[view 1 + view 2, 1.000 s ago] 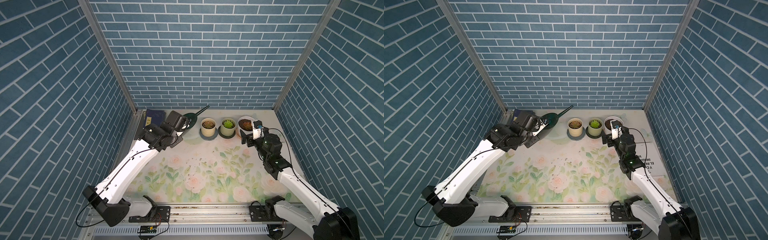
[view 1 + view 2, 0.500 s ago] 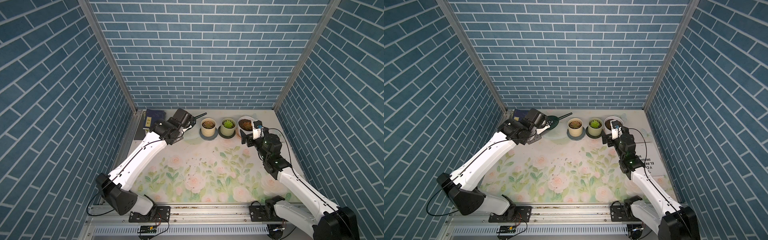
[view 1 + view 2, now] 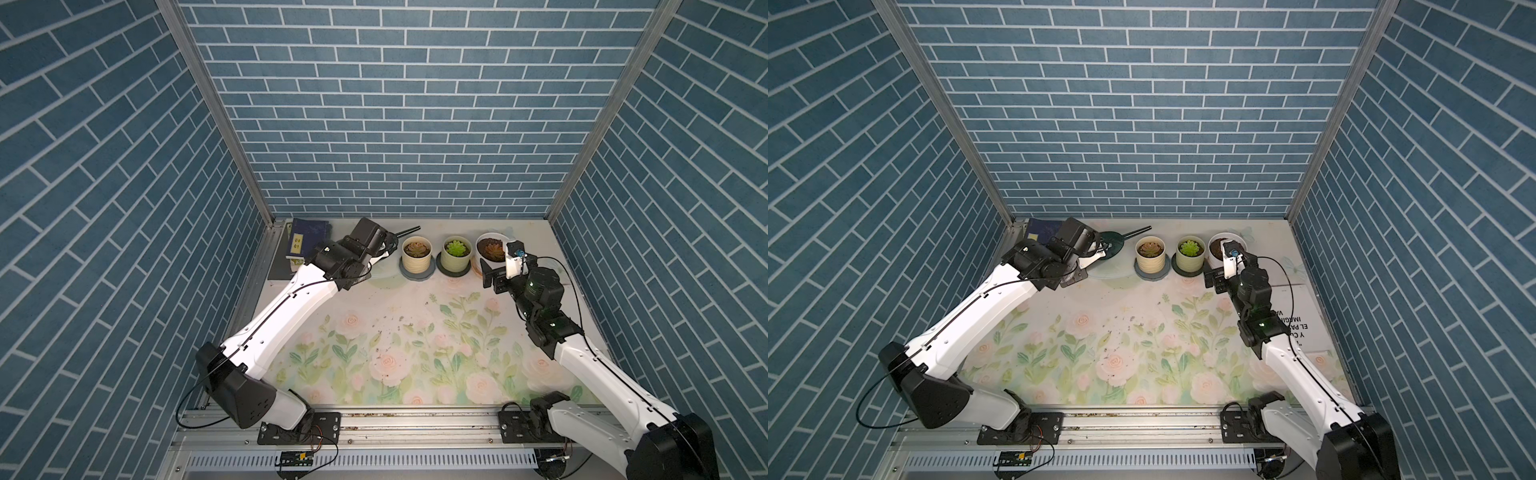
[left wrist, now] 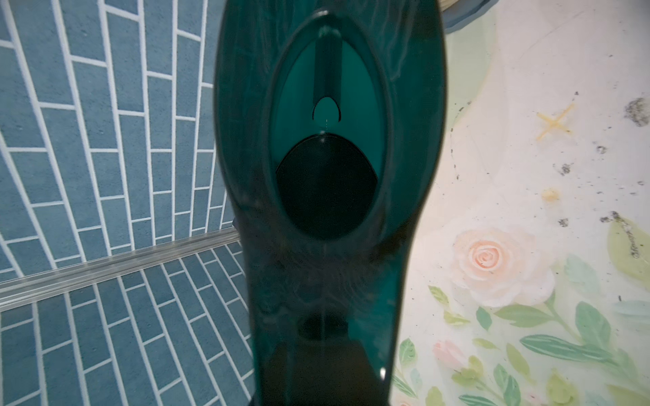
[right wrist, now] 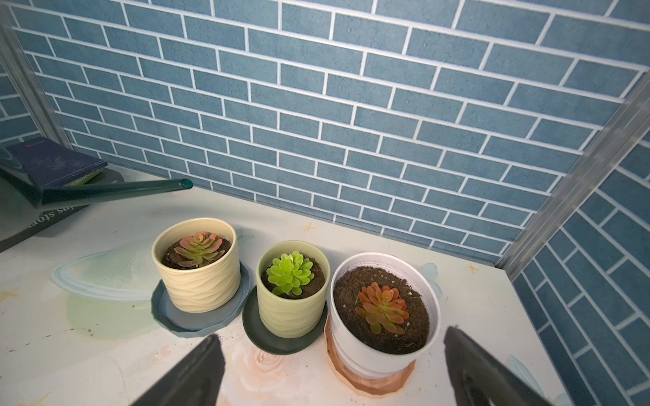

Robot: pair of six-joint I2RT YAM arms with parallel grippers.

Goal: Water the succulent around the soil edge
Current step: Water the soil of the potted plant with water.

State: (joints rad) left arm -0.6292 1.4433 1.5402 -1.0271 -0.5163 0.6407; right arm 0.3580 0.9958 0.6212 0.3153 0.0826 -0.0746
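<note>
**Watering can held near the cream pot, right hand spread wide**

The green pot (image 3: pixel 456 258) is taken as the reference. It is stood at the back of the desk (image 3: pixel 415 299) on a dark saucer (image 5: pixel 260 339), and a green succulent (image 5: pixel 290 272) is planted in it. Just beside it, on the left arm's side, a cream pot (image 3: pixel 417 258) is set on a grey saucer (image 5: pixel 176 316), with a pink-green succulent (image 5: pixel 198 247) in its soil. Just beside the green pot on the right arm's side, a white pot (image 3: pixel 490 249) is set on a terracotta saucer (image 5: pixel 373 381), with an orange succulent (image 5: pixel 381 307) in dark soil.

The watering can (image 3: pixel 1111 243) is seen beyond the cream pot from the green pot. It is gripped by the left hand (image 3: pixel 1098 249) and carried clear of the desk. Its spout (image 3: pixel 405 231) is laid nearly level and ends near the far side of the cream pot; whether the tip is over the rim cannot be told. In the left wrist view the middle is filled by the can, and the fingers are hidden by it.

The right hand (image 3: pixel 490 274) is hung just in front of the white pot, nearer the front of the desk than the green pot. Its jaws are spread wide and nothing is gripped.

A stack of books (image 3: pixel 305 245) is laid in the back corner, well apart from the green pot on the left arm's side. Soil crumbs (image 3: pixel 390 332) are scattered on the desk in front of the green pot
</note>
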